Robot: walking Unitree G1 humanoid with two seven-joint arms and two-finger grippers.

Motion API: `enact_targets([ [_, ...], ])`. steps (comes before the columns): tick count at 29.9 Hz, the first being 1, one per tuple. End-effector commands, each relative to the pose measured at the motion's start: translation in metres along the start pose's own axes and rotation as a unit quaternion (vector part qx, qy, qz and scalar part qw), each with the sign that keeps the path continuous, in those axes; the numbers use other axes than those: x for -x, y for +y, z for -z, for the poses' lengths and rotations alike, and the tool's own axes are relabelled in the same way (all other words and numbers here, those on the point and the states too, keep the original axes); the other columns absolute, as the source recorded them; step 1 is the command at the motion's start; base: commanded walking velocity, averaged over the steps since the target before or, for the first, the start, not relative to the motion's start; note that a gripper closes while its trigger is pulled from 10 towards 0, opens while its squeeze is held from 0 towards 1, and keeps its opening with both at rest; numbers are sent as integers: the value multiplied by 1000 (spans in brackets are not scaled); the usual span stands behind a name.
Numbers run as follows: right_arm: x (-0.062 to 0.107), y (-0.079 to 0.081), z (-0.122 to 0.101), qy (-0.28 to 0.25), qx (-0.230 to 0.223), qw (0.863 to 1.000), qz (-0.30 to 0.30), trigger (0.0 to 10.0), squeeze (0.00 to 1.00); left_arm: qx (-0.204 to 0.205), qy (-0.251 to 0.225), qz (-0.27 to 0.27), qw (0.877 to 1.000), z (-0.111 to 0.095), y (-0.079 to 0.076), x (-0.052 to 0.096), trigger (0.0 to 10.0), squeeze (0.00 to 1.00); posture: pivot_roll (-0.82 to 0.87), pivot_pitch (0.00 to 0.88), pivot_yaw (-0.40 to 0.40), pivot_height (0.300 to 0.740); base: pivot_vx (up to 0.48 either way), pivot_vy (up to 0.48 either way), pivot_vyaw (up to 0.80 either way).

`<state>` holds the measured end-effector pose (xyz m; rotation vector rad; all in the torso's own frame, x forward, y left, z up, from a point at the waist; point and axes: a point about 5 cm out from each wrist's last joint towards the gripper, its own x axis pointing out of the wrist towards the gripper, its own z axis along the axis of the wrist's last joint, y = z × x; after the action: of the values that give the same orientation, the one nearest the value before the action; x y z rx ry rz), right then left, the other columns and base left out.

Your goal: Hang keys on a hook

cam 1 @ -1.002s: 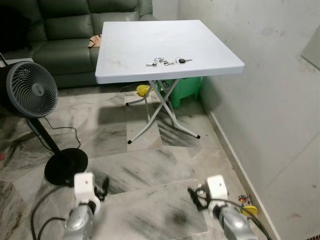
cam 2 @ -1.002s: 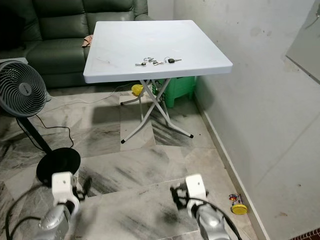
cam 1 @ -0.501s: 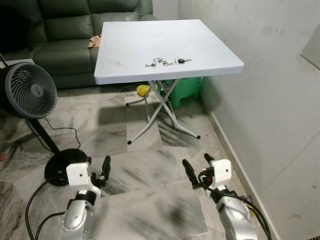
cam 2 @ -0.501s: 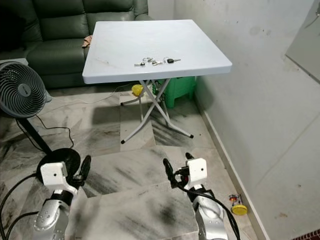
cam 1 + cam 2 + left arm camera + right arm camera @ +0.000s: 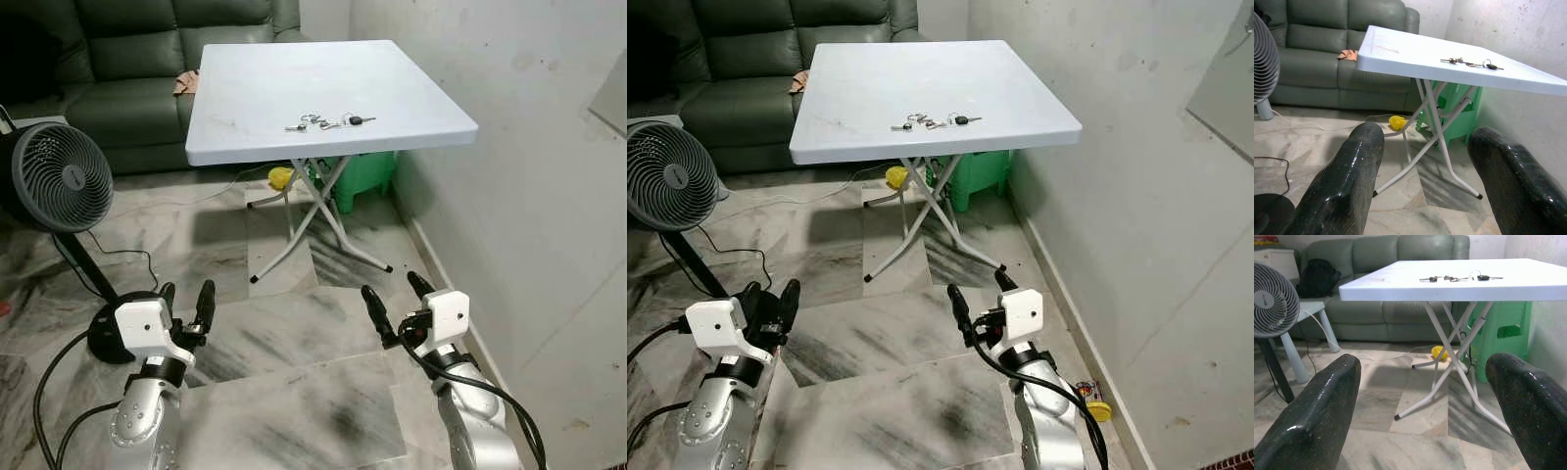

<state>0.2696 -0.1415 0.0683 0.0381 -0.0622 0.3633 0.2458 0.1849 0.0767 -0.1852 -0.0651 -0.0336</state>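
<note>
A marble floor [image 5: 294, 343] lies before the white tabletop [image 5: 255, 88], where the keys [image 5: 328, 121] lie. Both arms have risen: left pincer [image 5: 184, 302] and right pincer [image 5: 394, 299] gape empty, ready to approach.

Tables [image 5: 411, 98]: one
Key bunches [image 5: 328, 121]: one
Fans [image 5: 57, 177]: one
Sofas [image 5: 127, 59]: one
Green stools [image 5: 367, 174]: one
Grippers: two, left [image 5: 186, 302], right [image 5: 394, 305]

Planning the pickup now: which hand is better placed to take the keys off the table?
The right hand, marginally. The keys lie about midway across the white table, more in line with it than with the left hand. Both hands are open, raised and well short of the table.
</note>
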Motion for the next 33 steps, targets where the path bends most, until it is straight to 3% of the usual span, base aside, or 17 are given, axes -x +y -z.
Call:
enact_targets([
  [1, -4, 1, -8, -8, 5, 1000, -6, 10000, 0, -3, 4, -1, 1000, -3, 0, 1, 10000, 0, -119, 0, 12, 740, 0, 0, 0],
  [12, -9, 2, -15, -6, 6, 1000, -13, 10000, 0, -12, 17, 7, 1000, -10, -6, -5, 10000, 0, -112, 0, 4, 740, 100, 0, 0],
  [33, -10, 5, -17, -4, 6, 1000, -19, 10000, 0, -13, 23, 23, 999, -14, -12, -12, 10000, 0, -119, 0, 6, 740, 419, 0, 0],
])
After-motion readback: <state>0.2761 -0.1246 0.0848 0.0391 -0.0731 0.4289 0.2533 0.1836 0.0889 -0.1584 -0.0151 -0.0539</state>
